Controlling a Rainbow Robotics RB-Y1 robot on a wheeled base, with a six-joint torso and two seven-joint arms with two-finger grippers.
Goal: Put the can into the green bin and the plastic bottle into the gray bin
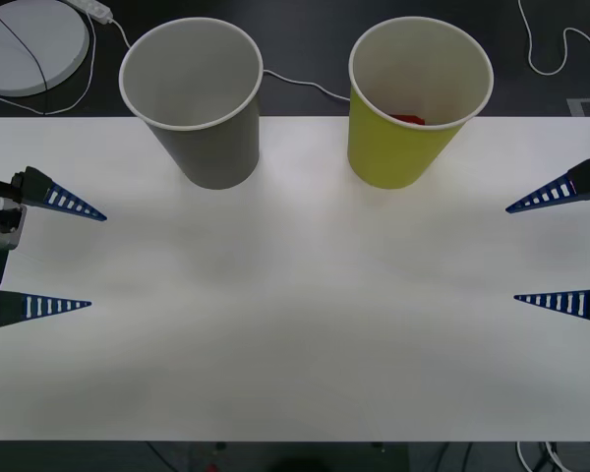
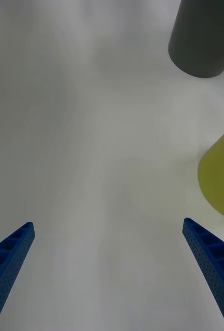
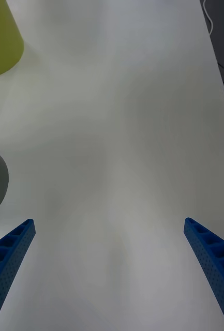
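A: Where the white table (image 1: 295,324) meets its left edge, what is the left gripper (image 1: 84,258) doing?

B: It hangs high over the tabletop with its blue ribbed fingers (image 1: 71,204) spread wide and nothing between them. In the left wrist view the fingers (image 3: 11,253) sit apart over bare table.

A: And moving right?

B: The gray bin (image 1: 199,98) stands upright at the far edge of the table, left of centre. Its white inside looks bare as far as the rim allows. Just beside it to the right, not touching, stands the green bin (image 1: 413,103), also upright. A bit of red shows low inside it, against the near wall: the can (image 1: 407,119), mostly hidden.

A: And the far right?

B: The right gripper (image 1: 516,253) hovers at the table's right edge, fingers (image 1: 556,192) wide apart, holding nothing. Behind the table lie a white round disc (image 1: 29,44) and white cables (image 1: 295,81).
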